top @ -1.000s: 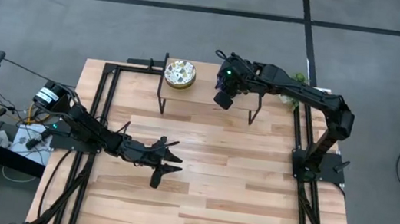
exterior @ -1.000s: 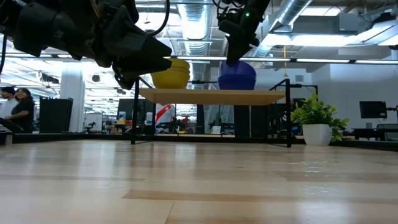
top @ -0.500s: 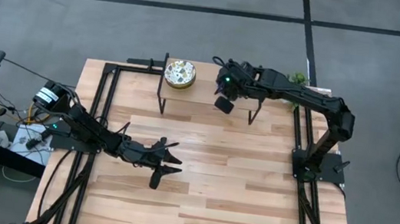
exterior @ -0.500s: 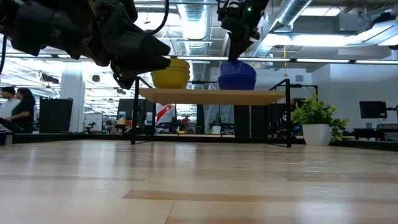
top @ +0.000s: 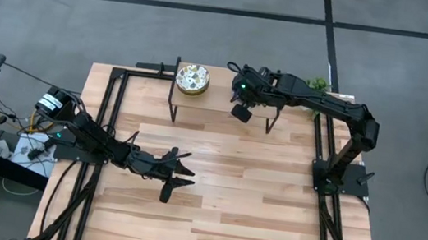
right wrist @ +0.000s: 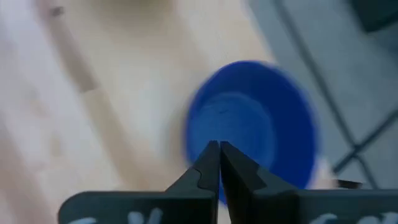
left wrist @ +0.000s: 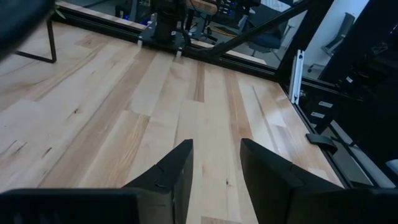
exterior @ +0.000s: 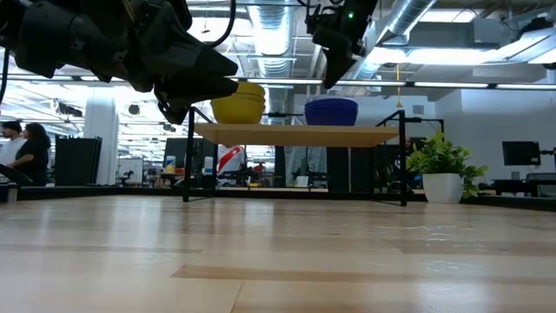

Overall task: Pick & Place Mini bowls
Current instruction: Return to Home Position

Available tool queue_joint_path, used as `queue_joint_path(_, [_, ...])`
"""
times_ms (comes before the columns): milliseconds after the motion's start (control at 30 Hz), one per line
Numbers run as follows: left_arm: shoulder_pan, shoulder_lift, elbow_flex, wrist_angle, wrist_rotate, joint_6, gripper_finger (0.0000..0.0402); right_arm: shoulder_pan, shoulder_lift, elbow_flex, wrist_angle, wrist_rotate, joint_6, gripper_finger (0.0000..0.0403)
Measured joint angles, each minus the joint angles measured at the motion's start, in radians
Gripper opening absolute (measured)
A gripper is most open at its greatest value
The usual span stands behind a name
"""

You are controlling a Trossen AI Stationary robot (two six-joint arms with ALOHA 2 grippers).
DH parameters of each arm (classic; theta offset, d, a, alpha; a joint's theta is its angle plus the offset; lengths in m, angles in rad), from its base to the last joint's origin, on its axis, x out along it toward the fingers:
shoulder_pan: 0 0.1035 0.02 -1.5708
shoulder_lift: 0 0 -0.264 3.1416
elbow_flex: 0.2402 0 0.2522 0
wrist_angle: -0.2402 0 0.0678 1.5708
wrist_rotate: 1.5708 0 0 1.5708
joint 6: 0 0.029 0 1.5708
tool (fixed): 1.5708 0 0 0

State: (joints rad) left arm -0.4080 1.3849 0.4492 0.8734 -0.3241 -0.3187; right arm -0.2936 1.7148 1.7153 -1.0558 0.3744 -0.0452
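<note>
Mini bowls (top: pixel 193 78) sit on the far shelf (exterior: pixel 295 134). Right gripper (exterior: pixel 330 80) above the blue ones (exterior: pixel 331 111), fingers (right wrist: pixel 207 167) clenched empty; left gripper (left wrist: pixel 216 149) partly open over the plank table (top: pixel 253 200), office behind.

— State of the left arm?
— Stretched low and nearly straight, with wrist, elbow and base trailing in a line behind the left claw (top: pixel 185 173). Its two fingers (left wrist: pixel 176 167) are partly open.
— And the right arm?
— Raised, the forearm running back from the right claw (top: pixel 240 112) to a bent elbow. The claw tilts downward, fingers (right wrist: pixel 210 163) pressed together.
</note>
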Motion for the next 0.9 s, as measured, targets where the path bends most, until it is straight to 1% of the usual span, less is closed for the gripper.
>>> queue_joint_path(100, [0.000,0.000,0.000,0.000,0.000,0.000,0.0131,0.000,-0.001,0.000,0.041,0.133,0.001,0.0001])
queue_joint_path(267, [0.000,0.000,0.000,0.000,0.000,0.000,0.0131,-0.009,0.001,0.000,0.118,0.414,-0.006,0.0003])
queue_joint_path(333, [0.000,0.000,0.000,0.000,0.000,0.001,0.0131,-0.022,0.003,0.000,0.120,0.475,-0.007,0.0001])
queue_joint_path(367, [0.000,0.000,0.000,0.000,0.000,0.008,0.0131,-0.029,0.003,0.000,0.116,0.483,-0.007,0.0001])
queue_joint_path(433, [0.000,0.000,0.000,0.000,0.000,0.033,0.0131,-0.042,0.003,0.000,0.105,0.475,-0.006,0.0001])
queue_joint_path(500, [-0.003,0.000,0.000,-0.001,-0.001,0.049,0.0131,-0.050,0.003,0.000,0.099,0.432,-0.007,0.0001])
queue_joint_path(700, [-0.042,-0.024,-0.001,-0.008,-0.001,0.104,0.0131,-0.037,-0.028,-0.006,0.116,0.195,-0.040,0.0001])
queue_joint_path(767, [-0.062,-0.055,-0.001,-0.023,-0.001,0.115,0.0131,-0.021,-0.057,-0.038,0.153,0.157,-0.058,0.0000])
queue_joint_path(900, [-0.120,-0.134,-0.032,-0.029,-0.004,0.176,0.0131,0.016,-0.155,-0.161,0.274,0.133,-0.076,0.0000])
